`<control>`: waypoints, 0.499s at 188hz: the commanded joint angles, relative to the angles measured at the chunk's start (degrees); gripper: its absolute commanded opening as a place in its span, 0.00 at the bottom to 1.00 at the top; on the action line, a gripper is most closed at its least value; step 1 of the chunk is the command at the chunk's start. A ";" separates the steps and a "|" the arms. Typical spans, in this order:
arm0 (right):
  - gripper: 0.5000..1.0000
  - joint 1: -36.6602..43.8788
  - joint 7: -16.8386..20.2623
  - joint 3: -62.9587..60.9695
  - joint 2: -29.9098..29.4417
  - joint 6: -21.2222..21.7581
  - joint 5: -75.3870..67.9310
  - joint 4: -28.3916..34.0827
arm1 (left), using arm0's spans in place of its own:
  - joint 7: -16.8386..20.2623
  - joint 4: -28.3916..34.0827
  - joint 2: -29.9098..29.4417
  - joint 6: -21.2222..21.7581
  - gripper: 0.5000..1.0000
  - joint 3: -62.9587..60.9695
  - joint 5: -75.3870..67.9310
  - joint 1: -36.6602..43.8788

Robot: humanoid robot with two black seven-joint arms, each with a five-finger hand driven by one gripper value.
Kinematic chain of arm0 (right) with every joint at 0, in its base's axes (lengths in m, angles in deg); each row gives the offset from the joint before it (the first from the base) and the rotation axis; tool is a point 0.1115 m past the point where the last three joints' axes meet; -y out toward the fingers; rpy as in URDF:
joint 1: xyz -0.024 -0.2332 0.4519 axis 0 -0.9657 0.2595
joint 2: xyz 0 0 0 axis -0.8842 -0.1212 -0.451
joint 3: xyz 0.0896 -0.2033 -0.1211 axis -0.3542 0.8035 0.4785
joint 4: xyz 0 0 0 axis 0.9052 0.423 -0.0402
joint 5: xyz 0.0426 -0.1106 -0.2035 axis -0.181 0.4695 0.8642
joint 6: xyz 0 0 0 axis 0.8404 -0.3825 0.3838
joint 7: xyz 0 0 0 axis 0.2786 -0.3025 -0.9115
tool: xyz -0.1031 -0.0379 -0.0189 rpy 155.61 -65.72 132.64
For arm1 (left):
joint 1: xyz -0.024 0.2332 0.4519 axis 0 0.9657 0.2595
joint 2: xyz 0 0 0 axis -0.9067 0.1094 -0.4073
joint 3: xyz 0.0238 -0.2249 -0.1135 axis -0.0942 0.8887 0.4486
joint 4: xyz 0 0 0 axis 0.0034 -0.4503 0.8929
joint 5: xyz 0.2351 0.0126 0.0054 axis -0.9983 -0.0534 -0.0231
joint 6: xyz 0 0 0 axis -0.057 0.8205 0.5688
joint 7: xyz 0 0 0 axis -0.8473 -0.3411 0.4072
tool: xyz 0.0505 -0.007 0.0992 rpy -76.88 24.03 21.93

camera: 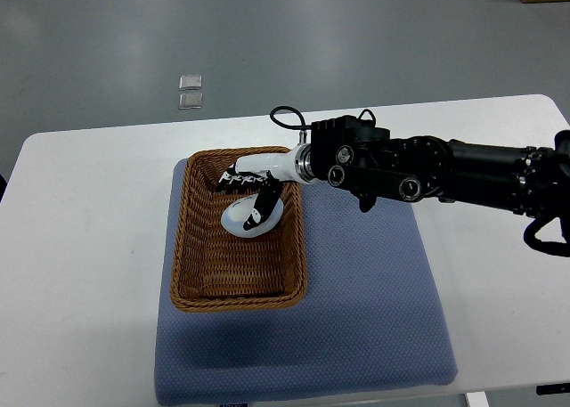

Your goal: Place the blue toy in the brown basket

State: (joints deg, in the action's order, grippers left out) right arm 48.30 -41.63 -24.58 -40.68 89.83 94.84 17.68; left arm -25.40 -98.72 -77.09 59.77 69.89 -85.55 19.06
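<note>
The blue toy (242,222), a pale blue-white oval, lies inside the brown wicker basket (183,247), in its far right part. My right hand (239,199) reaches in from the right over the basket's far end. Its fingers (233,177) stretch left above the toy, and the thumb (264,204) points down across the toy's right side. The hand looks open, fingers spread rather than closed around the toy. Whether the thumb touches the toy is unclear. The left arm does not show.
The basket stands on a blue-grey mat (374,282) on a white table (80,247). The black right forearm (445,171) spans the table's right half. Two small clear packets (190,91) lie on the floor beyond the table.
</note>
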 commanded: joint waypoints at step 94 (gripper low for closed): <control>0.72 -10.31 -2.22 -32.77 13.01 0.25 -5.65 0.37 | -0.01 -0.01 0.00 0.09 1.00 -0.08 0.06 0.00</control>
State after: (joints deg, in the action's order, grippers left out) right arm 42.92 -42.32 -48.06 -29.51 90.34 90.46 18.15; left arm -25.40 -98.72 -77.09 59.86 69.89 -85.50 19.06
